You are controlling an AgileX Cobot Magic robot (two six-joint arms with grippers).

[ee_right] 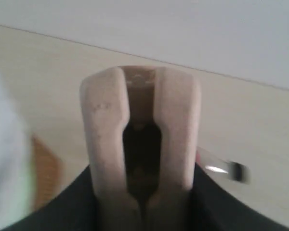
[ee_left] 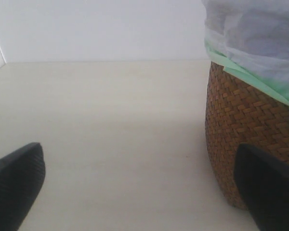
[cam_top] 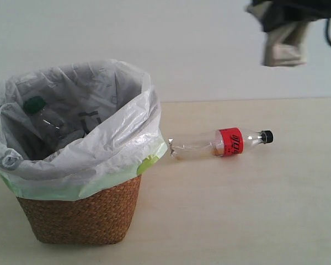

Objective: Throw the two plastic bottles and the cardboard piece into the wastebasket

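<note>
- Now you face a pale wooden tabletop (cam_top: 237, 215) and plain white wall (cam_top: 187, 44).
- Your left gripper (ee_left: 142, 185) gapes empty; right gripper (cam_top: 284, 22) clamps the beige moulded cardboard piece (cam_top: 286, 48).

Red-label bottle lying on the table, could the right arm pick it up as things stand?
Probably not yet. The right gripper is shut on the cardboard piece, high above the table, so its jaws are occupied. The red-label bottle itself lies in the open with nothing on top of it.
</note>
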